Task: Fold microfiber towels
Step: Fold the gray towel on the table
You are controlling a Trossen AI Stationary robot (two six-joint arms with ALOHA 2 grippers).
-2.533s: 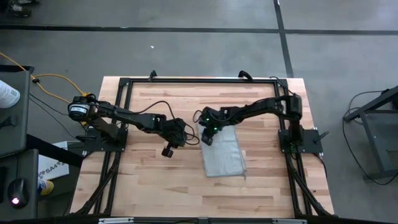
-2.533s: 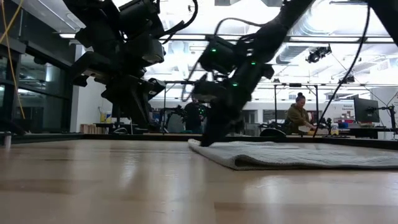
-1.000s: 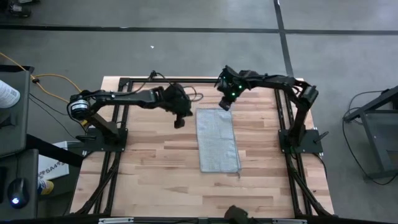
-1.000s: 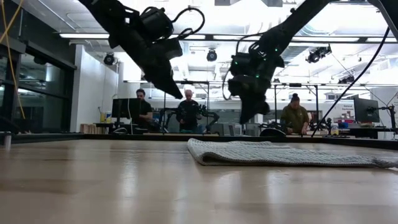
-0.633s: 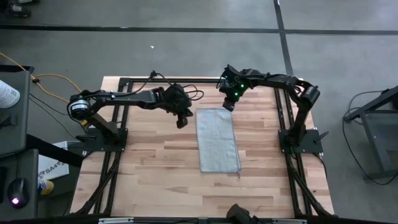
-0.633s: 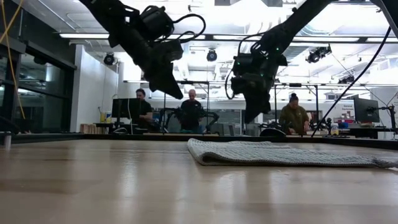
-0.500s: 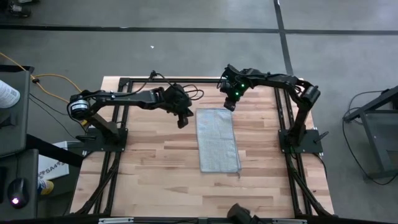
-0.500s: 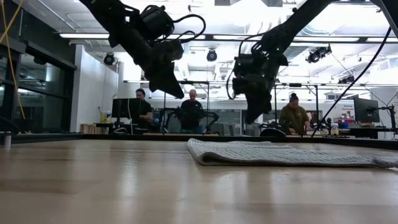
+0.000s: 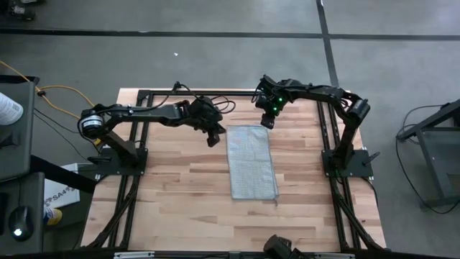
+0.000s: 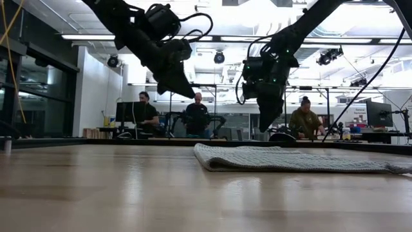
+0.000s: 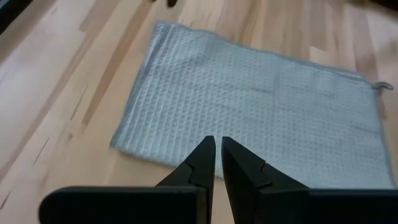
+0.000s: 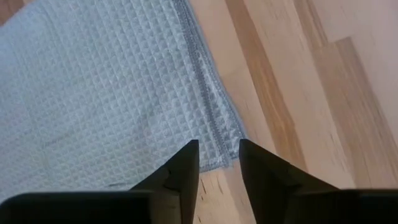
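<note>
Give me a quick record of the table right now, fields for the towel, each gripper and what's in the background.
towel: lies flat on the table, a long rectangle, held by nothing
left gripper: raised, beside the towel's far left corner, nearly shut, empty
right gripper: raised, over the towel's far right corner, fingers a little apart, empty
table: wood planks, black frame around it
background: people in the room beyond the table, low view

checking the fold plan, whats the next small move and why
Probably lower the right pincer onto the towel corner beneath it. The towel lies flat as a long strip on the table, nothing holds it, and that pincer hangs open just above the far corner.
</note>
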